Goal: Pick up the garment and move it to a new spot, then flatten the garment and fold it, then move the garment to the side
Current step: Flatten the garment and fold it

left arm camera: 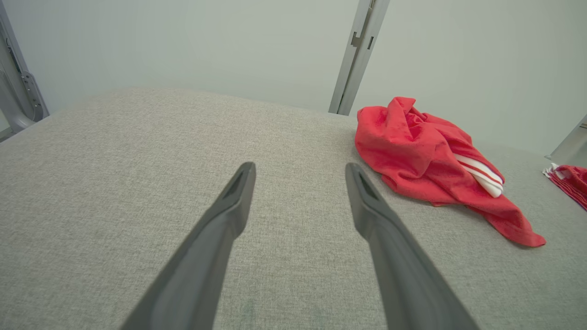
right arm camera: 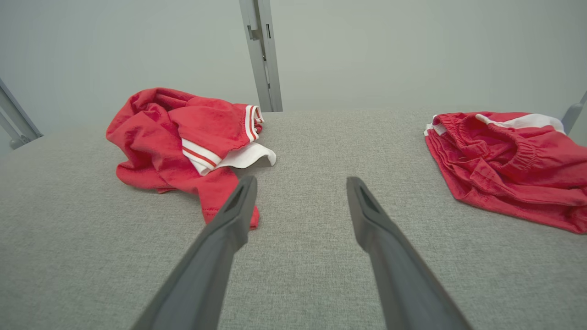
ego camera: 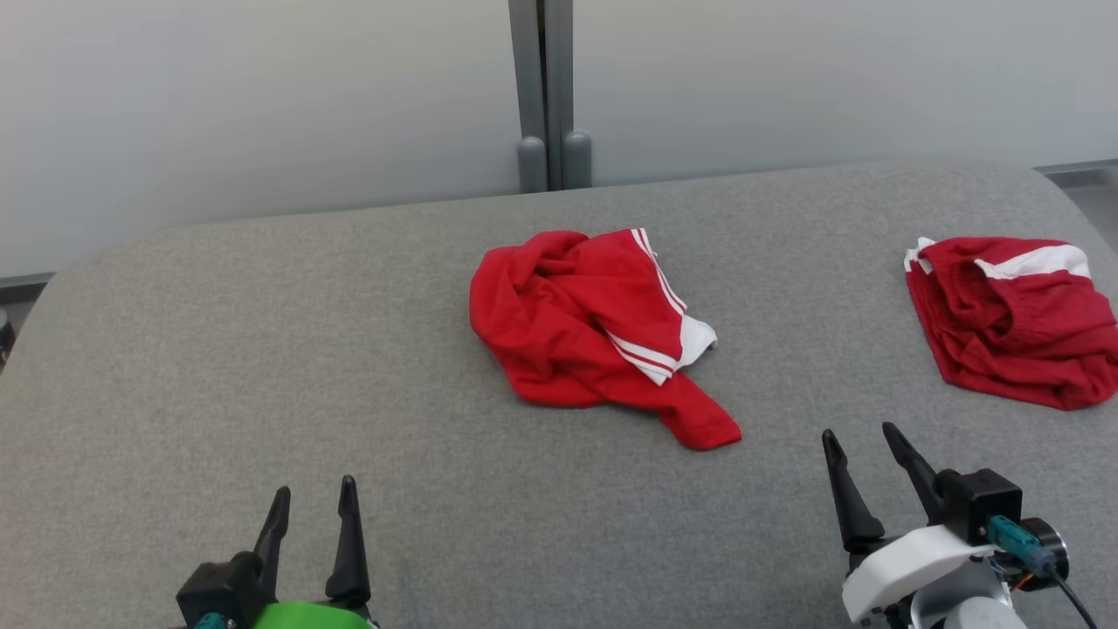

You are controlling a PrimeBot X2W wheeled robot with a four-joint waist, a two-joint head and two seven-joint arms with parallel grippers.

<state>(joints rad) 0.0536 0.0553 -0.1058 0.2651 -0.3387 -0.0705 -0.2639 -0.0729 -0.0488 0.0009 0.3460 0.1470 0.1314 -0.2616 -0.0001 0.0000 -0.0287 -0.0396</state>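
Observation:
A crumpled red garment with white stripes lies in a heap at the middle of the grey table; it also shows in the left wrist view and the right wrist view. My left gripper stands open near the front left edge, well short of the heap, nothing between its fingers. At the front right, my right gripper is open too, empty, just right of the garment's trailing corner.
A second red garment with white trim lies bunched at the table's right edge, seen also in the right wrist view. A grey post stands behind the table against a pale wall. Bare grey cloth spreads left of the heap.

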